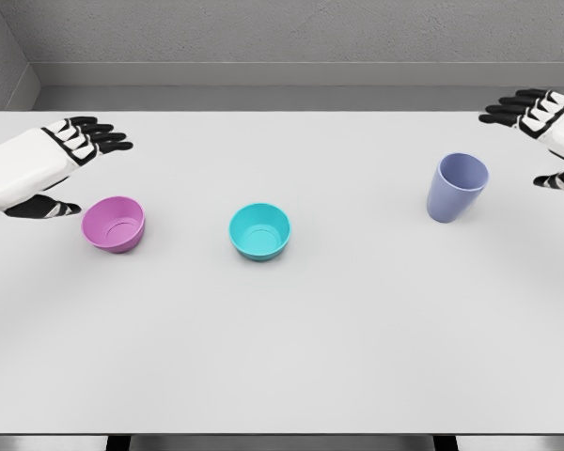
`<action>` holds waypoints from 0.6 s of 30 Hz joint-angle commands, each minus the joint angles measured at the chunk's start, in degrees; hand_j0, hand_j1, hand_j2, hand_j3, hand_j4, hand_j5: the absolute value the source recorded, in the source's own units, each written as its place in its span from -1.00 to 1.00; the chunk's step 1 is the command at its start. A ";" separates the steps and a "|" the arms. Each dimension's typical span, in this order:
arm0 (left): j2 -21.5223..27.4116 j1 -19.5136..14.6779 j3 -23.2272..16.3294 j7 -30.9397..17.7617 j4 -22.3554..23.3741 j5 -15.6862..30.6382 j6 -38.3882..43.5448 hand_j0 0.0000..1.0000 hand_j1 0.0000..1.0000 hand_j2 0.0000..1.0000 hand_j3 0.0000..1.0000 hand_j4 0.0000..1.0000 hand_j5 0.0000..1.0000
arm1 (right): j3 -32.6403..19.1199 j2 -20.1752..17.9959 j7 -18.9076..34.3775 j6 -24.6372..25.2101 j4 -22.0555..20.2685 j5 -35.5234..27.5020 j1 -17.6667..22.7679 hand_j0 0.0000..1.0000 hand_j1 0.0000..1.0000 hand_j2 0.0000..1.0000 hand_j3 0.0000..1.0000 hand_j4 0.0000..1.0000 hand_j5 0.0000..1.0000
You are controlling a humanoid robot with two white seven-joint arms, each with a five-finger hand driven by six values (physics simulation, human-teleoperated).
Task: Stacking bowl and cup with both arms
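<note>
You see the left hand (47, 164) at nine o'clock: a smooth white shell covers its back and wrist, while the fingers (96, 134) are black with white plates over the segments nearest the palm. Its thumb (39, 209) is black too. At two o'clock the right hand (545, 127) shows you the same make, white casing, black finger joints and tips, white knuckle plates, partly cut by the picture's edge.

I can read no writing, label, brand, number or sign on anything around my fingers or anywhere else in view.
</note>
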 commanded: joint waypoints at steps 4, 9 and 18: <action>-0.27 0.09 0.18 -0.05 0.58 0.27 0.09 1.00 1.00 1.00 1.00 1.00 1.00 | 0.46 -0.15 -0.01 0.02 -0.03 -0.37 -0.09 1.00 1.00 1.00 1.00 1.00 1.00; -0.10 0.09 -1.74 -1.27 2.16 -0.61 0.09 1.00 1.00 1.00 1.00 1.00 1.00 | 0.46 -0.15 0.08 0.02 -0.12 -0.37 -0.26 1.00 1.00 1.00 1.00 1.00 1.00; 7.20 -30.31 -34.78 -13.85 12.00 6.15 0.09 1.00 1.00 1.00 1.00 1.00 1.00 | 2.03 0.11 9.93 0.02 0.23 -0.11 -4.65 1.00 1.00 1.00 1.00 1.00 1.00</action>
